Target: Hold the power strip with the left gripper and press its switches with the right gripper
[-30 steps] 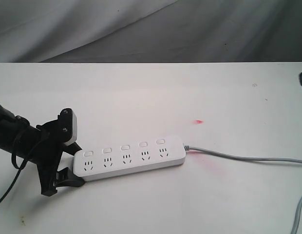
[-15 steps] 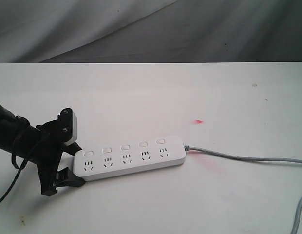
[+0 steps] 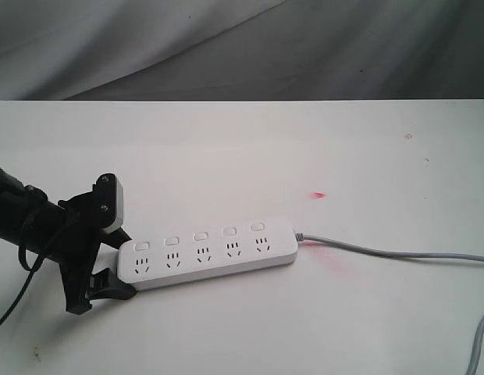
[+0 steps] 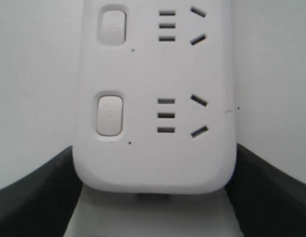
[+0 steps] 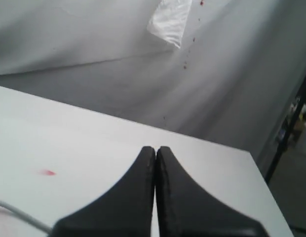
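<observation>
The white power strip [image 3: 207,254] lies flat near the table's front left, its grey cord [image 3: 382,251] trailing right. Its switches [image 3: 199,235] form a row along the far side; two of them [image 4: 109,114] show in the left wrist view. My left gripper [image 3: 115,251] is closed on the strip's left end, and its black fingers [image 4: 39,192] press both sides of the rounded end [image 4: 154,168]. My right gripper [image 5: 155,149] is shut and empty, above bare table. It is out of the exterior view.
A small red mark [image 3: 317,194] sits on the white table [image 3: 250,148] behind the strip's right end. A grey cloth backdrop [image 3: 304,47] hangs beyond the far edge. A second stretch of cord [image 3: 480,344] curls at the front right corner.
A dark part of the right arm seen at the exterior view's right edge a second ago has left that view. The left gripper and the strip have not moved.
</observation>
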You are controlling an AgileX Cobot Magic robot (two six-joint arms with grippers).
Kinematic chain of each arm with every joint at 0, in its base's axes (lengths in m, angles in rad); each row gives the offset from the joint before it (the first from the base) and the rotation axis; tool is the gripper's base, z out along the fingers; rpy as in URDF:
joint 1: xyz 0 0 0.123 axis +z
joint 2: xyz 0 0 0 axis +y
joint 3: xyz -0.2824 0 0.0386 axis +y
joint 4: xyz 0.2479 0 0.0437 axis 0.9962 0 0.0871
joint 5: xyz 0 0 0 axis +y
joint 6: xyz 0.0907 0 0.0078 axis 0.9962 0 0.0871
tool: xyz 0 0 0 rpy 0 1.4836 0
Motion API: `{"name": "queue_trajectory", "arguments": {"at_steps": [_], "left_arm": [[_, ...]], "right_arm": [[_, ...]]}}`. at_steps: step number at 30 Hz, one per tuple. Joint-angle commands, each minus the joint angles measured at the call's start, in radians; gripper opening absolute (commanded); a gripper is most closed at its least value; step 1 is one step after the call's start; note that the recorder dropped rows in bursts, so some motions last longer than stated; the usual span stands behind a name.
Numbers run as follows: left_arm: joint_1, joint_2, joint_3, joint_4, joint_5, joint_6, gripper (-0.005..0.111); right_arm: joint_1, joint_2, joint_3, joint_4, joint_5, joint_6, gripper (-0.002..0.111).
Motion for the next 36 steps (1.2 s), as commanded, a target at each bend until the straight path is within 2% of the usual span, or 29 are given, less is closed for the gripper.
{"name": "queue_trajectory", "arguments": {"at_steps": [1,3,10,36], "left_arm": [[-0.002,0.003,-0.001,0.013,-0.031,0.01,0.051],[-0.002,0.003,-0.001,0.013,-0.031,0.01,0.051],[-0.002,0.003,-0.001,0.013,-0.031,0.01,0.051],[-0.002,0.003,-0.001,0.013,-0.031,0.01,0.051]], "right_arm": [[-0.006,-0.004,0.042,-0.38,-0.042,0.42,0.0],[-0.004,-0.004,0.07,-0.482,-0.12,0.502,0.0],[-0.005,-0.004,0.159,-0.651,-0.367,0.694,0.0],[-0.005,-0.004,0.159,-0.697,-0.312,0.702,0.0]]}}
